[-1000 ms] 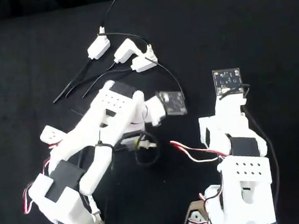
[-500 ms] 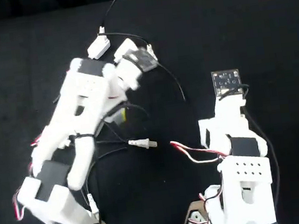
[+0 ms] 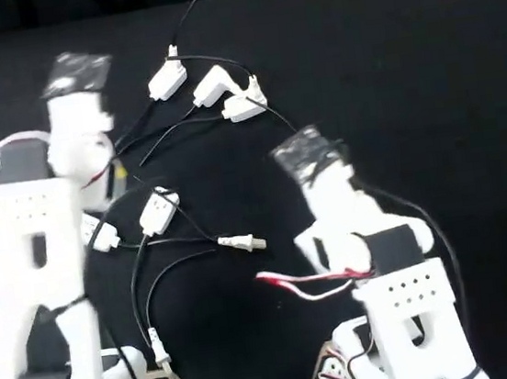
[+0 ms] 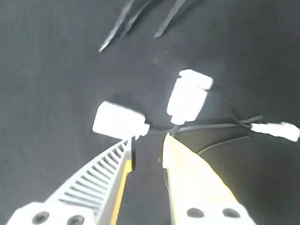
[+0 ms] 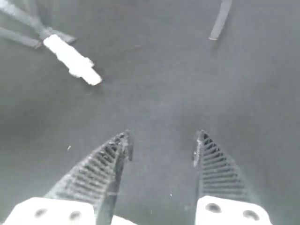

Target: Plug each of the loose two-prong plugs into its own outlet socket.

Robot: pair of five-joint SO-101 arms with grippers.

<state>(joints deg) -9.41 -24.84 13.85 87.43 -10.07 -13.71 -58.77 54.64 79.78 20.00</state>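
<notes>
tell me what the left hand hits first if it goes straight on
Likely the nearer white socket, close ahead; the left hand aims at the gap just beside it, though depth is unclear.

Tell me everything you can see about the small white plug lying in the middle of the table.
The white plug is small, slim and looks plastic. It lies flat on the black cloth between the two arms, narrow end toward the right arm. A thin dark cord runs from its other end. Nothing grips it.

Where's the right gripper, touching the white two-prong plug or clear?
Apart. Right wrist view: bare table lies between the right gripper and the white two-prong plug.
</notes>
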